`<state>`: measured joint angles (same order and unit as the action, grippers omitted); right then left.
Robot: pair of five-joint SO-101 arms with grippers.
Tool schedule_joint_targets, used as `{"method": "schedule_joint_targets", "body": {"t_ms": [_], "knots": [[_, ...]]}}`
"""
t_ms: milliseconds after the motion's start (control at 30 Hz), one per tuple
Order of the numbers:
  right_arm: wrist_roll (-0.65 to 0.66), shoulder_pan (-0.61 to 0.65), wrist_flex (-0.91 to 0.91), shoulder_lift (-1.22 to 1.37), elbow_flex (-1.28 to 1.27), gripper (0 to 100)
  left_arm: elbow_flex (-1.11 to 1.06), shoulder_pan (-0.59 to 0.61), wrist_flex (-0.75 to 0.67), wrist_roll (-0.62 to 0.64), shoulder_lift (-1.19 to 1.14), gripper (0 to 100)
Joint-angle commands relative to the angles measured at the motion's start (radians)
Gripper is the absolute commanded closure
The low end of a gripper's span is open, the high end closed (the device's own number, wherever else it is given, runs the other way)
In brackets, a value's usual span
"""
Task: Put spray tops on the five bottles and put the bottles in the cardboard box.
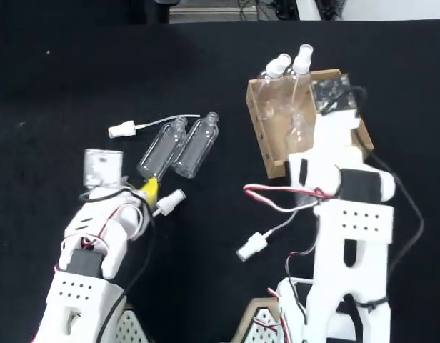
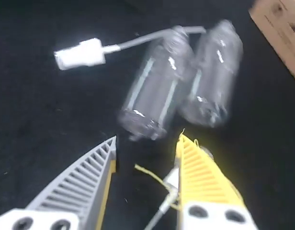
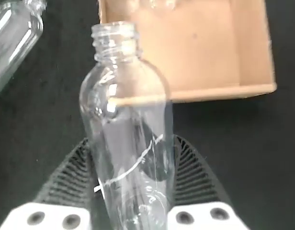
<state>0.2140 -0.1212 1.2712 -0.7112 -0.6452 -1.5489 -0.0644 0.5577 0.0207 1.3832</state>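
Two capped bottles sit in the cardboard box. Right pincer is clamped on an uncapped bottle at the box's edge. Two bare bottles and three loose spray tops lie apart from the box. Left pincer gapes beside them. Three bottles left to do.

Brown cardboard box far right, 2 clear spray-topped bottles in it; white R arm over it. 2 uncapped clear plastic bottles side by side, centre-left. Loose white spray tops: far-left top, top beside L gripper, near-centre top.
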Motion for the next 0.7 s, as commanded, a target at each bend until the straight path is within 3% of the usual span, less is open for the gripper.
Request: {"method": "schedule_joint_targets", "body": {"t_ms": [0, 267, 400, 500, 667], "knots": [[-0.014, 0.026, -0.1, -0.036, -0.061, 98.8, 0.154, -0.097, 0.153, -0.112, 0.0, 80], [-0.012, 0.018, -0.13, -0.041, -0.094, 98.8, 0.205, -0.239, 0.29, -0.212, 0.0, 80], [-0.014, -0.075, -0.135, -0.039, -0.094, 98.8, 0.232, -0.308, 0.331, -0.21, -0.018, 80], [-0.014, -0.175, -0.138, -0.042, -0.093, 98.8, 0.265, -0.367, 0.321, -0.209, -0.121, 80], [-0.014, -0.241, -0.176, -0.035, -0.104, 98.8, 0.309, -0.591, 0.196, -0.133, -0.404, 80]]}}
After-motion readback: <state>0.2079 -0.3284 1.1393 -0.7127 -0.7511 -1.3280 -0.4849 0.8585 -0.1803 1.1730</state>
